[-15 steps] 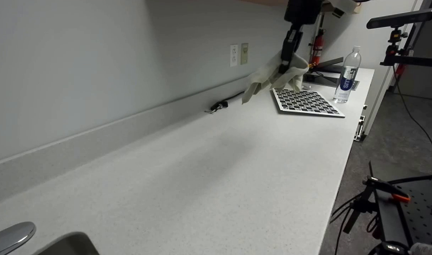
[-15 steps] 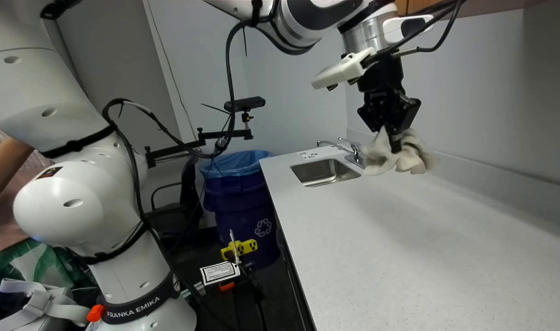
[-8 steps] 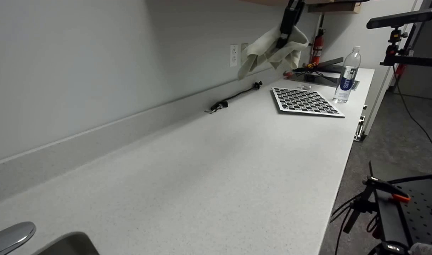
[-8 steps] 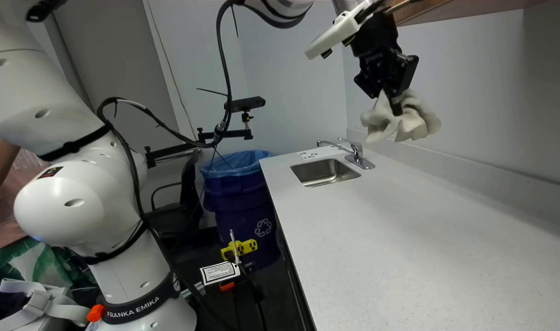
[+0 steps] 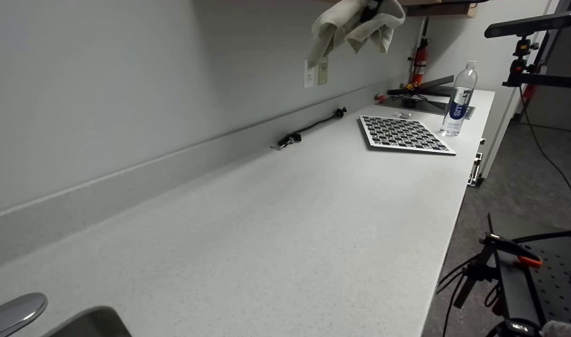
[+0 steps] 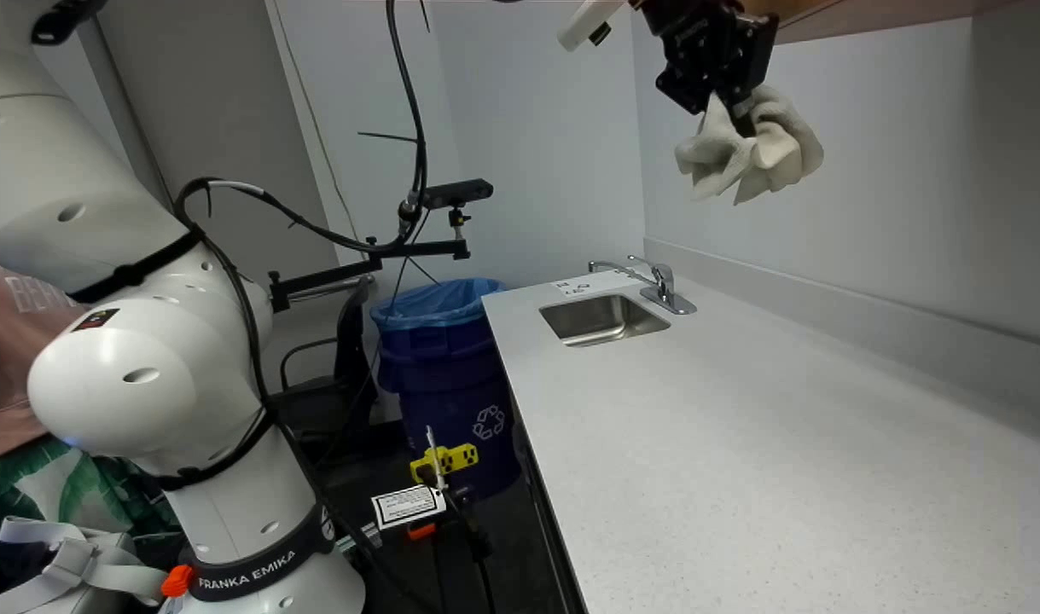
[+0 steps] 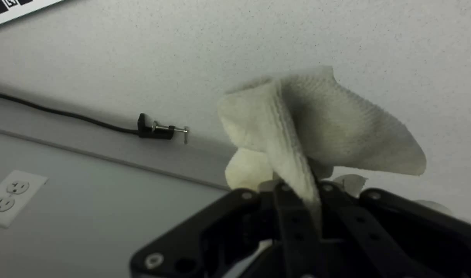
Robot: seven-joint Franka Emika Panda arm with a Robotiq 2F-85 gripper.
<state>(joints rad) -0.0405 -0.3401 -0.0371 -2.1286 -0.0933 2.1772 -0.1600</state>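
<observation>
A cream-white cloth [image 5: 381, 29] hangs crumpled from my gripper [image 5: 370, 11], high above the pale countertop [image 5: 276, 234]. In another exterior view the cloth [image 6: 714, 155] bunches on both sides of the black fingers of the gripper [image 6: 744, 126], near the wall and just below the overhead cabinet [image 6: 878, 21]. In the wrist view the cloth [image 7: 351, 131] spreads out past the gripper [image 7: 303, 189], with one fold pinched between the fingers. The fingertips are hidden by the cloth there. The cloth touches nothing on the counter.
A checkered board [image 5: 402, 135] and an upright water bottle [image 5: 457, 100] stand on the counter. A black clamp with a cable [image 5: 292, 139] lies by the backsplash. A sink [image 6: 605, 322] and faucet [image 6: 663, 288] are at the other end. A camera stand [image 5: 519, 65] stands beside the counter.
My gripper has risen steadily with the cloth in it, up toward the cabinet. The cable's far end, hidden behind the cloth before, now shows. The counter objects have not moved.
</observation>
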